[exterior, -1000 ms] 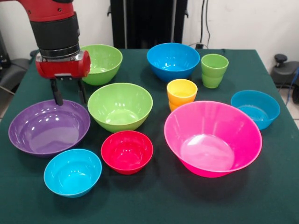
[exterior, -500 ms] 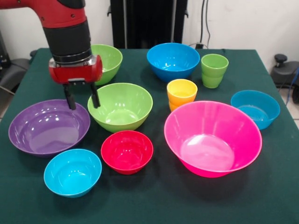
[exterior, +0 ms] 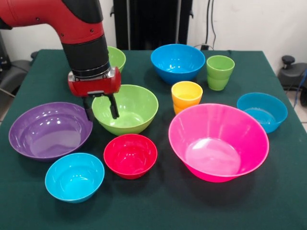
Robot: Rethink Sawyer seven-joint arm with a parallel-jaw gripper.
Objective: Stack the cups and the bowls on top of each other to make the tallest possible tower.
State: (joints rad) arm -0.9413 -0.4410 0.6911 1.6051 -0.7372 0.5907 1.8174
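Observation:
My gripper (exterior: 101, 110) is open at the left rim of the middle lime green bowl (exterior: 132, 108), with one finger outside the rim and the other inside. To its left sits the purple bowl (exterior: 45, 132). In front are the small cyan bowl (exterior: 74, 177) and the red bowl (exterior: 130, 155). The huge pink bowl (exterior: 218, 143) is at the right. A yellow cup stacked on an orange cup (exterior: 186, 96) and two stacked light green cups (exterior: 220, 72) stand upright behind it. A second lime green bowl (exterior: 117, 57) is mostly hidden behind my arm. No tower of bowls is in view; every bowl stands alone.
One blue bowl (exterior: 177, 62) sits at the back centre and another blue bowl (exterior: 263, 111) near the right edge. All rest on a dark green tablecloth (exterior: 163, 206). Black equipment stands behind the table.
My gripper has moved right and toward the camera, from over the purple bowl's far rim to the left rim of the middle lime green bowl. It has stayed open.

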